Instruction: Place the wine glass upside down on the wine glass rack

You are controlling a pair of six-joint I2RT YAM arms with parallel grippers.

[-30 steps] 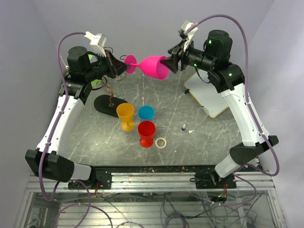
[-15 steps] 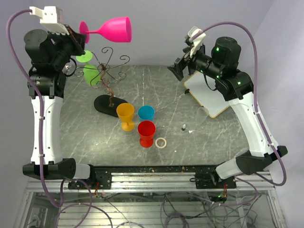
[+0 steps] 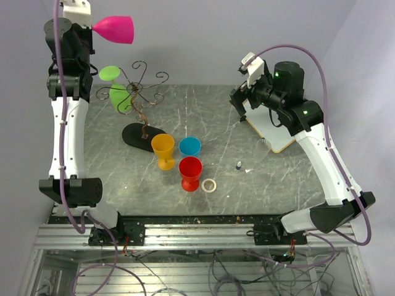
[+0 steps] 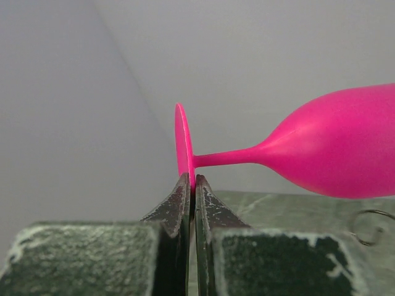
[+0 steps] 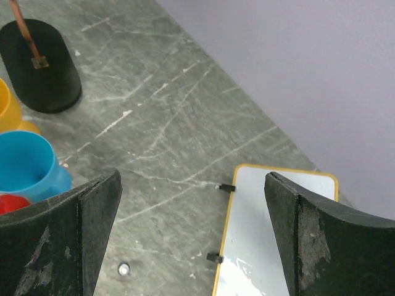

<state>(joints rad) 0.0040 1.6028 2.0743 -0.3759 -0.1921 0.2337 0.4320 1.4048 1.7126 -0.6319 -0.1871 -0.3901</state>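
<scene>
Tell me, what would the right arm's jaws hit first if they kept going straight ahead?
The right gripper would probably meet the bare grey table, between the blue cup and the white board.

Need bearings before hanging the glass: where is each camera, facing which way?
Top external: above and behind, looking down; left arm, right arm, wine glass rack.
Left wrist: raised high, facing the wall; left gripper shut on wine glass foot.
Right wrist: angled down at the table; open right gripper.
Shared: wine glass, top and left; wine glass rack, top and right.
</scene>
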